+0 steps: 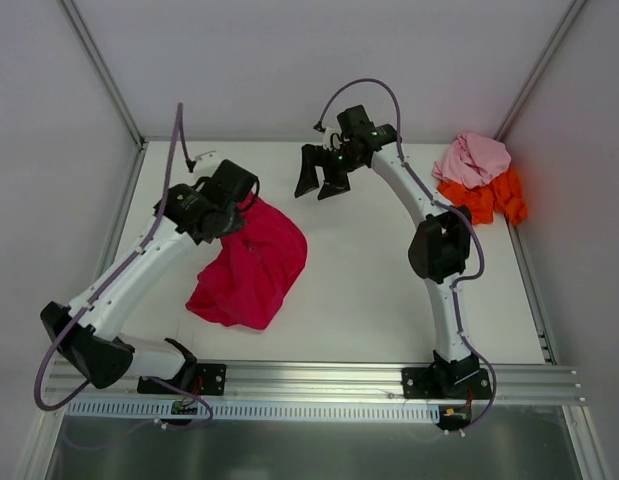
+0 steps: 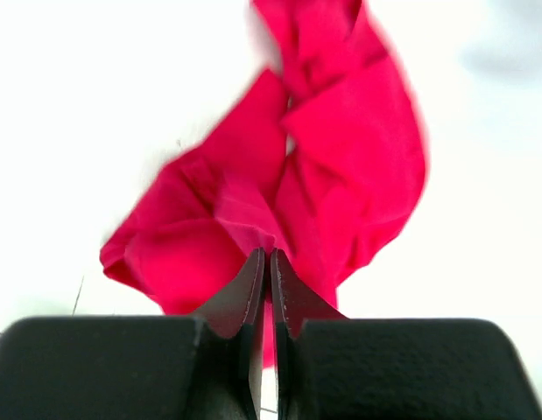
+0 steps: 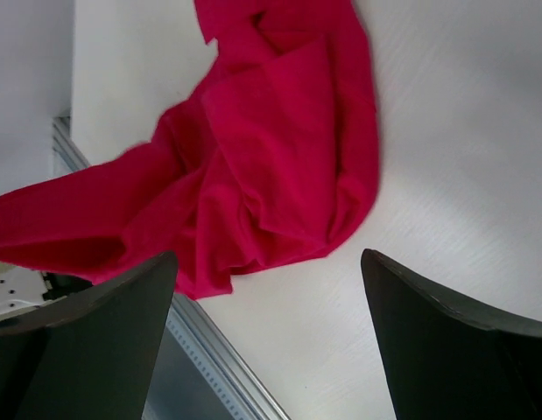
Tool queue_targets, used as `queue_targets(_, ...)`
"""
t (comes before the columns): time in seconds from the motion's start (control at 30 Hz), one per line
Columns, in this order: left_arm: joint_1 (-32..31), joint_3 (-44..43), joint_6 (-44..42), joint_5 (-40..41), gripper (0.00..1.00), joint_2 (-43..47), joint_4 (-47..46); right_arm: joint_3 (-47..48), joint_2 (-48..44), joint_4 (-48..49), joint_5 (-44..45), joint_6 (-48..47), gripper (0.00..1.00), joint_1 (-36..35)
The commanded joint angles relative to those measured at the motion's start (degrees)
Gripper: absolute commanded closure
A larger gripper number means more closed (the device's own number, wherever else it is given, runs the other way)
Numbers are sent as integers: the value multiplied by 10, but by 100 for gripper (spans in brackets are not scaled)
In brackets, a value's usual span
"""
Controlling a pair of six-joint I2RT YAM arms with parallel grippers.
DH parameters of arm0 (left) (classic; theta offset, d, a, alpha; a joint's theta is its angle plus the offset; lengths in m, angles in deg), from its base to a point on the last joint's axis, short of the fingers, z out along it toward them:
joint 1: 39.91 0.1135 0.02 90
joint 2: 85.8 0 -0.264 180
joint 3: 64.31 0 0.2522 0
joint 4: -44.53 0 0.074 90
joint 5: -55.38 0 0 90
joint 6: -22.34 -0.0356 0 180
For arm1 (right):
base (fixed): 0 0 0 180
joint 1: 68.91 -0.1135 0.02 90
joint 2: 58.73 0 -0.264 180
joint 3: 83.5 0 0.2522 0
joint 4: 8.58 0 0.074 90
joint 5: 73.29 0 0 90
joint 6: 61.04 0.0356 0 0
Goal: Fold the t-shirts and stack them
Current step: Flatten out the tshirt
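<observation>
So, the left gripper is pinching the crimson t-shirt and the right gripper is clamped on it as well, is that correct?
Not quite: the left gripper does pinch the crimson t-shirt, but the right gripper is open and empty, as the right wrist view shows.

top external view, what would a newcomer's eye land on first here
The crimson t-shirt, crumpled on the left half of the table, one edge pinched in the shut left gripper. Next, the pale pink t-shirt heaped over the orange t-shirt in the far right corner, and the right gripper open above the table's far middle.
</observation>
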State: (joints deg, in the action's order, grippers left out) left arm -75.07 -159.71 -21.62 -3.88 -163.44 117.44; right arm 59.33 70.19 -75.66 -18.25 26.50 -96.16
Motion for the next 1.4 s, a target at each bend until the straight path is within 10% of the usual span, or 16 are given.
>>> queue_targets(0.0,4,-62,31,64,100,42,84,42,33,32,-84,72,9,-8)
queue_targets(1.07,4,-59,124,136,100,217,212,8,146,101,-135,96,12,-111)
queue_targets(1.17,4,-62,138,150,100,215,235,8,146,97,-132,94,28,-111)
queue_targets(1.27,4,-56,137,145,100,211,225,9,141,84,-111,84,80,-109)
queue_targets(1.37,5,-33,128,129,100,210,198,8,116,33,-55,49,99,-103)
